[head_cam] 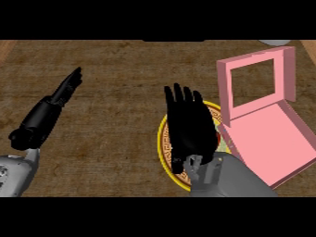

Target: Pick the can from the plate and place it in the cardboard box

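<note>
A: Two hands in view. Right hand [186,127] hung flat over the yellow-rimmed plate [162,139], fingers straight, holding nothing. Can wasn't visible, prob. hidden under it.

B: Left hand [66,90]?

A: Open too, resting well apart at the left.

B: Advice?

A: Curl round the can first, lift straight up. Pink box [278,139] touched the plate's right rim, so watch its near wall; counter [119,69] ahead gave room.
</note>
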